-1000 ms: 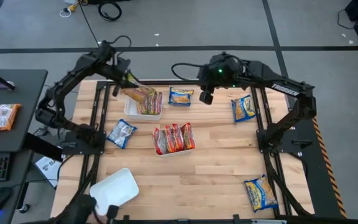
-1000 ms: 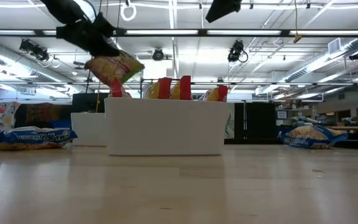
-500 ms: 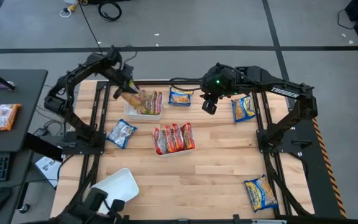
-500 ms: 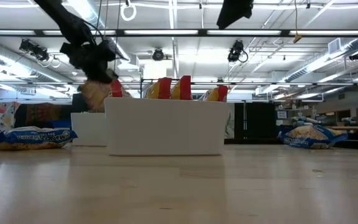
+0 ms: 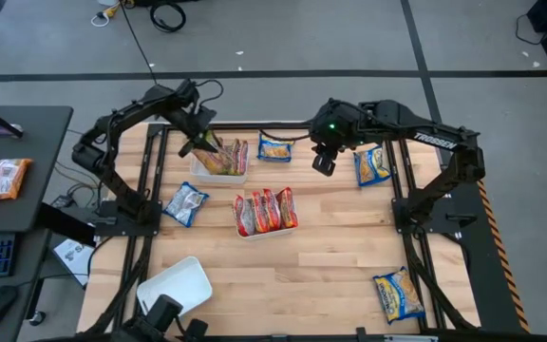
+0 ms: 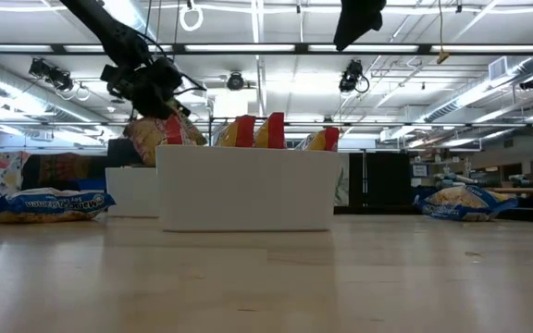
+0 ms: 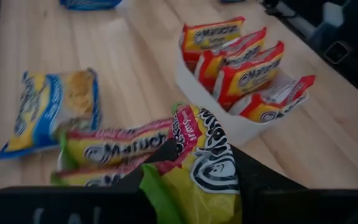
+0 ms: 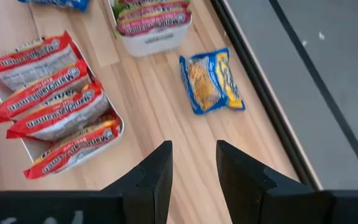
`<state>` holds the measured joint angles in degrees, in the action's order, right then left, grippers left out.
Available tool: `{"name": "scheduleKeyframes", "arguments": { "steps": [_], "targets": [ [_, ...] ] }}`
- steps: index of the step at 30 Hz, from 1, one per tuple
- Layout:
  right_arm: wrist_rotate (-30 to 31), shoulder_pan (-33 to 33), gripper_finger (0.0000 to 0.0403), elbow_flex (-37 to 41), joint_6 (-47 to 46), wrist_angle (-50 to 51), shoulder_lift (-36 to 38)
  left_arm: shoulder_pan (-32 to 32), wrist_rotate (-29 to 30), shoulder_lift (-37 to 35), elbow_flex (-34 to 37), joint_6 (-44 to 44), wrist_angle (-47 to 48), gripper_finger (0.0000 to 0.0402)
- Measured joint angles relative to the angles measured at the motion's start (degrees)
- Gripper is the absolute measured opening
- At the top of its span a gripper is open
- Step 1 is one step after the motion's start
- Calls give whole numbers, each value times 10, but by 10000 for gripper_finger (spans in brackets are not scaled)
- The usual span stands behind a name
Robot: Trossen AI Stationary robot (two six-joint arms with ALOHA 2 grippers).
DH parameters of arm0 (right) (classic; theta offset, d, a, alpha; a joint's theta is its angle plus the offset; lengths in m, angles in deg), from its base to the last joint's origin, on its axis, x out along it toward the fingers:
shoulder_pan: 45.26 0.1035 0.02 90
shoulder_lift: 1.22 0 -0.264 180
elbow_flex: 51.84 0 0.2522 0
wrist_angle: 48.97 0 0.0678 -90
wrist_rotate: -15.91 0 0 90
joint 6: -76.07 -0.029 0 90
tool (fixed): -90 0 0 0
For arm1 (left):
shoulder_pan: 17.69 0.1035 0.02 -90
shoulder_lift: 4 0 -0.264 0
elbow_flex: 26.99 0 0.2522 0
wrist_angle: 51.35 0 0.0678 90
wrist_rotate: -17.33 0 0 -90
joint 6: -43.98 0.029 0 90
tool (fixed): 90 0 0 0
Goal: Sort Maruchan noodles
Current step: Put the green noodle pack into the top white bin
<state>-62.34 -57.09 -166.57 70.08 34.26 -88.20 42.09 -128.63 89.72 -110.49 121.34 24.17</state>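
Noodles first: your left gripper [image 5: 200,144] is clamped on a yellow-green packet [image 7: 197,168], hanging right over the back tray [image 5: 218,173], the one that already has a few of the same kind standing in it [image 7: 114,149]. Using that back tray as the reference: the red tray [image 5: 265,228] sits just in front and a bit toward the right arm's side, with four red packets [image 5: 265,209] on edge. One blue packet [image 5: 275,147] lies just beside the back tray on the right arm's side, another [image 5: 371,165] farther that way, one [image 5: 185,203] in front on the left arm's side, and one [image 5: 399,294] well apart at the front corner. A spare white tray [image 5: 177,285] sits on the counter [image 5: 330,256] in front.

Your right gripper [image 8: 191,163] hovers between the two blue packets with its fingers apart, holding nothing.

For the drop, I'd say line the packet up parallel with the ones already in the back tray and slot it into the gap on edge, not flat across the top. Go low enough that the bottom edge is inside the wall before you let go, or it'll probably tip out over the rim. Crinkly plastic likes to cling, so open fully and lift straight up. Watch that your fingers don't knock over the standing packets.
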Motion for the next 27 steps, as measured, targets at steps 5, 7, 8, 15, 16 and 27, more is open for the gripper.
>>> {"name": "scheduleKeyframes", "arguments": {
  "steps": [5,7,8,15,16,27],
  "targets": [
    [0,4,129,0,-34,19,0,2,9,0,0,2,-3,101],
    [0,7,129,0,-47,21,0,5,23,0,0,-3,-10,101],
    [0,9,129,0,-53,21,0,5,30,0,0,-11,-17,101],
    [2,27,129,0,-82,23,0,-16,48,0,0,-173,-73,142],
    [5,29,129,0,-86,24,0,-22,57,0,0,-199,-77,152],
    [24,37,129,0,-90,27,0,-62,244,-13,-10,-468,-142,231]
  ]
}}
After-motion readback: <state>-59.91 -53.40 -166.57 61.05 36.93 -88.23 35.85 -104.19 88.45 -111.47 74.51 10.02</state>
